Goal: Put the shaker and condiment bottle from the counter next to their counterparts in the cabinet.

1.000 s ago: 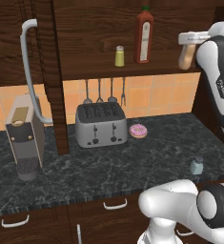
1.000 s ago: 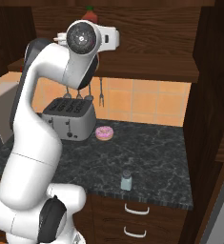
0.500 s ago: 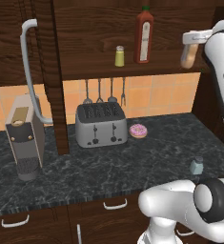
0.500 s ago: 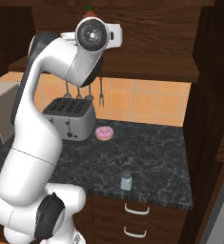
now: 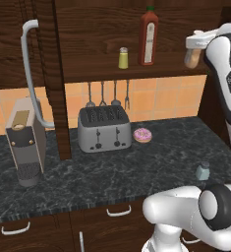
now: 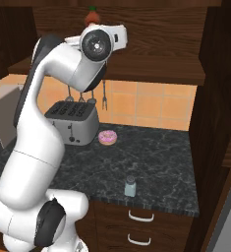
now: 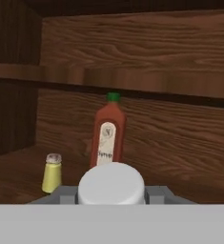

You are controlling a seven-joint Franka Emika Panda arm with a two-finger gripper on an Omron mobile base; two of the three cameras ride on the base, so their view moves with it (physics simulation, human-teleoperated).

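The condiment bottle (image 5: 192, 57) hangs in the air at shelf height, off the right end of the cabinet (image 5: 136, 34) opening, pinched by the tool (image 5: 195, 45), whose fingers are pressed against it just under its pale cap (image 7: 112, 183). From the hand view the cap sits low in front, with the tall red bottle (image 7: 106, 138) and the yellow-green shaker (image 7: 52, 172) standing further in on the shelf (image 7: 18, 176), well apart from the carried bottle. The pale blue-grey shaker (image 5: 202, 171) is on the bench (image 5: 136, 167), near its front right edge. The risk, as I judge it: coming in too low would clip the shelf's front edge, and pushing too far could topple the tall red bottle.
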